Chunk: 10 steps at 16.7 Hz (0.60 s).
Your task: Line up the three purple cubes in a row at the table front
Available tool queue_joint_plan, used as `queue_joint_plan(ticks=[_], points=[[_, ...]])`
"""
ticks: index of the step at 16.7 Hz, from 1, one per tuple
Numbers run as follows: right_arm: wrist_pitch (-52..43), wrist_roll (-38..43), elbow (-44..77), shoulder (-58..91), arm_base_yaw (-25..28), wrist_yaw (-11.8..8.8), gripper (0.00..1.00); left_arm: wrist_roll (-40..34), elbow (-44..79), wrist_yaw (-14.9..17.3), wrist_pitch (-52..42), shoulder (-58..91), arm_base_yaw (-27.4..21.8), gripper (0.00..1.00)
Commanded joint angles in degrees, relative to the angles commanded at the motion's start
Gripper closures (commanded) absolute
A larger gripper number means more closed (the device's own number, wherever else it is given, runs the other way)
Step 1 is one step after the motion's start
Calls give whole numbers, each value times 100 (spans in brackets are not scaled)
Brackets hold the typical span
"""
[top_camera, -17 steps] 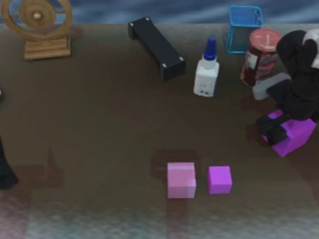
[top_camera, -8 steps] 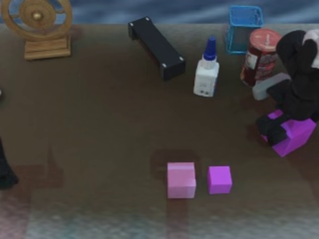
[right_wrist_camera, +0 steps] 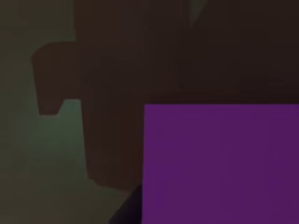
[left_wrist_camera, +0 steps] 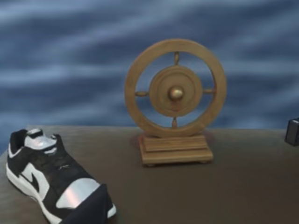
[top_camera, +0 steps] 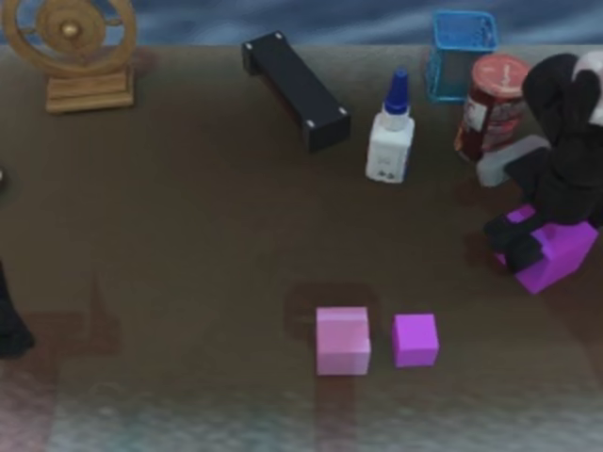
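Gripping large purple cube [top_camera: 558, 256] with right end effector [top_camera: 524, 242] closed around it; risks clipping nearby jar [top_camera: 492, 104] if swung carelessly backward

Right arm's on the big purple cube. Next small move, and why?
Probably lift the large purple cube a little, then carry it toward the table front. The right tool sits closed around it at the right side, while the lilac cube and small purple cube already sit side by side near the front. The left arm is parked at the left edge.
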Motion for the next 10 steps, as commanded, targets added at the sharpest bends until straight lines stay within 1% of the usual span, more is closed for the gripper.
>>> queue_joint_plan(ticks=[6, 10], points=[[-1139, -3, 637, -449, 31, -4, 100, 0, 0, 0, 0, 0, 0, 0], [-1274, -3, 724, -539, 37, -4, 100, 0, 0, 0, 0, 0, 0, 0]])
